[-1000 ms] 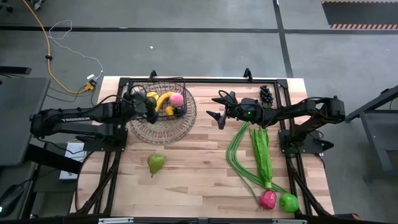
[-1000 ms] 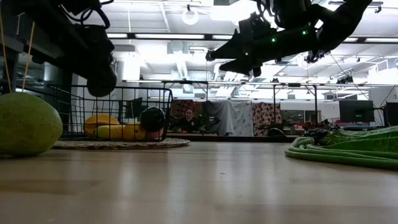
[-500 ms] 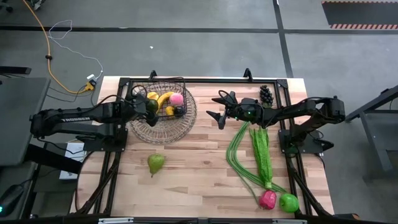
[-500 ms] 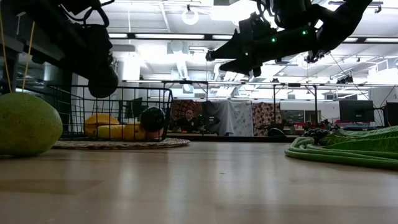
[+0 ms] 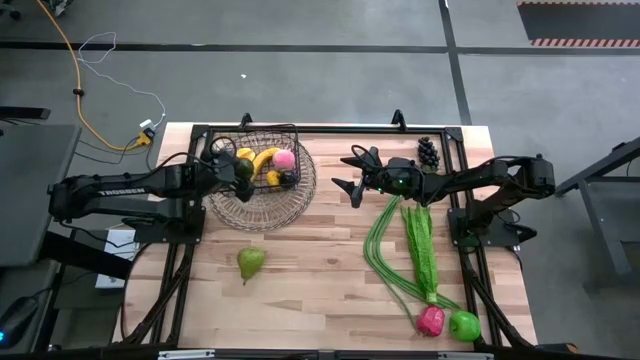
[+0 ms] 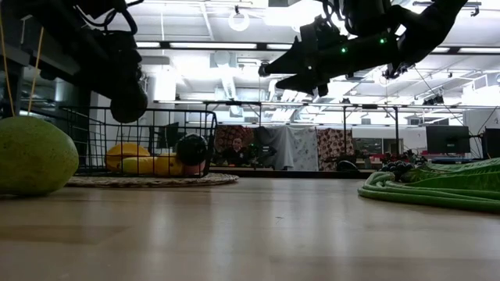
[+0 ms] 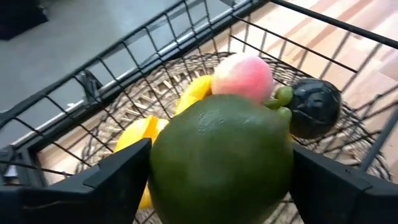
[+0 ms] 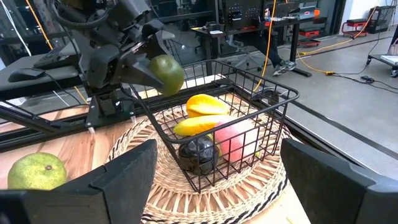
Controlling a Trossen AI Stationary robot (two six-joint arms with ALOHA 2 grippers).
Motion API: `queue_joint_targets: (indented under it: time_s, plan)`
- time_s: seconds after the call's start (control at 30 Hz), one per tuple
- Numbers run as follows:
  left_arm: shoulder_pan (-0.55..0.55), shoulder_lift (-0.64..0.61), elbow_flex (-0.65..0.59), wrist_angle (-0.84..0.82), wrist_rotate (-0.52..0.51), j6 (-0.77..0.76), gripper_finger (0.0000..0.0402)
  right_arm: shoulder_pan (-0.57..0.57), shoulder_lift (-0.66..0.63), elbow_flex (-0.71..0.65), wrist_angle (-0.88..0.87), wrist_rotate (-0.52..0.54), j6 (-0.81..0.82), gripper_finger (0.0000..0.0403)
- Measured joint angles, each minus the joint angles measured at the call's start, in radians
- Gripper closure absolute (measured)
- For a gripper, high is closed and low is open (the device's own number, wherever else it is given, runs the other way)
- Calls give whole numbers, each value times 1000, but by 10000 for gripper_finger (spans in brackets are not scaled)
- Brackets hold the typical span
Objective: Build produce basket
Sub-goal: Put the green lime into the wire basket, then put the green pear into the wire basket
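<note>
Round dark-green fruit [image 7: 221, 158] between the left hand [image 5: 236, 168]'s fingers now hangs lower over the basket [image 5: 300, 185] rim than a second ago, the jaws easing wider but the fruit not dropped; release looks near. Right hand [image 5: 352, 176], spread wide and empty, waits beside the basket. Inside the basket: one banana [image 5: 262, 160], other yellow fruit, one peach [image 5: 285, 158], one dark fruit [image 5: 288, 178]. On the tabletop [image 5: 320, 270] outside the basket: one pear [image 5: 250, 263], one grape bunch [image 5: 428, 151], one bean bundle [image 5: 385, 255], one leafy green [image 5: 421, 240], one pepper [image 5: 431, 320], one apple [image 5: 464, 325].

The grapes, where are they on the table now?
In the high view, the grapes lie at the table's far right edge, just beyond the right claw and the beans.
</note>
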Motion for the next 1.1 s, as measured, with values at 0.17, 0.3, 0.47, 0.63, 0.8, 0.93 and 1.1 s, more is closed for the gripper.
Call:
queue_joint_targets:
  time_s: [0.17,0.3,0.47,0.63,0.8,0.93,1.1]
  plan:
    - [0,0,0,0,-20,9,24,0,0,0,0,0,0,71]
    - [0,0,0,7,-8,41,5,0,0,0,0,0,0,71]
    - [-2,-1,30,45,41,69,13,0,0,0,1,0,0,71]
    - [-67,-26,31,270,105,154,13,0,0,0,1,0,0,71]
    - [-201,-87,-75,631,207,301,13,0,0,0,3,0,0,71]
    - [-258,-141,-131,735,339,419,14,0,0,0,9,0,0,71]
    - [-279,-181,-161,734,415,480,14,0,0,0,25,0,2,71]
